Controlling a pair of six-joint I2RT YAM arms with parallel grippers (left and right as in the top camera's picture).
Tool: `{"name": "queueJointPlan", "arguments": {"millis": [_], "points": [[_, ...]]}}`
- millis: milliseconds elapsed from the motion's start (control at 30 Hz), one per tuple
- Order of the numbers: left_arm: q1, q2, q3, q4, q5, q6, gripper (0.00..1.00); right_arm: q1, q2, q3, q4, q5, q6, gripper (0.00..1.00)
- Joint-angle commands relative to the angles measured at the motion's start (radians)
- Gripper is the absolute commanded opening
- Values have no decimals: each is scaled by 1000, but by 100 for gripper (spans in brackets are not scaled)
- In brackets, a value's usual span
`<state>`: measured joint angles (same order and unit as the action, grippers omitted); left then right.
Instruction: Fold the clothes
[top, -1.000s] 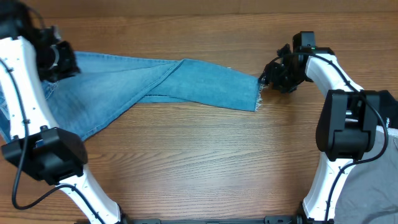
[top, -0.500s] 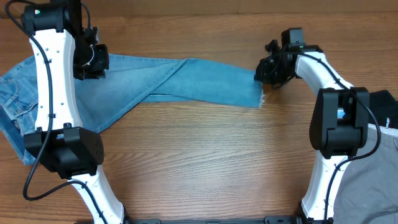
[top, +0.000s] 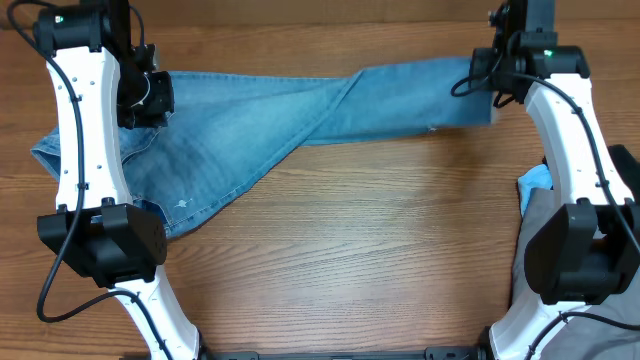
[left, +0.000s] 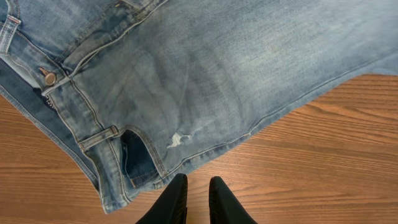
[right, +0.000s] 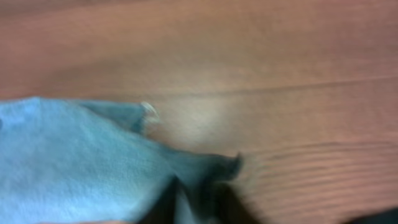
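One pair of jeans (top: 250, 120); right gripper (top: 487, 85) opening at one leg hem; left gripper (left: 196, 193) narrow, holding nothing

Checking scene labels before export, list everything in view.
jeans: 1, light-blue denim, spread across the far half of the table, waist at the left, one leg stretched right
table: 1, brown wood grain, under everything
grey garment: 1, grey, right edge, partly behind the right arm
blue cloth: 1 scrap, light blue, at the grey garment's top edge; identity unclear
arms: 2, white and black, one per side
left gripper: fingers close together, holding nothing, near the waist
right gripper: opening at the leg end
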<state>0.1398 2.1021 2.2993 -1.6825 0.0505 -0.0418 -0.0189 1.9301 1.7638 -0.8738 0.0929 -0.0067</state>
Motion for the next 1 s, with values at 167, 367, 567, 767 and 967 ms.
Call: {"name": "queueJointPlan", "arguments": {"millis": [167, 367, 567, 767, 967], "points": [[7, -6, 26, -7, 10, 1, 18, 0, 13, -50, -51, -403, 275, 59], [7, -6, 26, -2, 25, 1, 17, 180, 50, -50, 90, -357, 595, 59], [5, -6, 26, 0, 29, 1, 18, 245, 209, -50, 351, -447, 743, 59], [2, -6, 26, 3, 48, 2, 19, 248, 297, -50, 547, -454, 767, 64], [-8, -6, 26, 11, 54, 1, 20, 281, 391, -50, 658, -394, 842, 64]]}}
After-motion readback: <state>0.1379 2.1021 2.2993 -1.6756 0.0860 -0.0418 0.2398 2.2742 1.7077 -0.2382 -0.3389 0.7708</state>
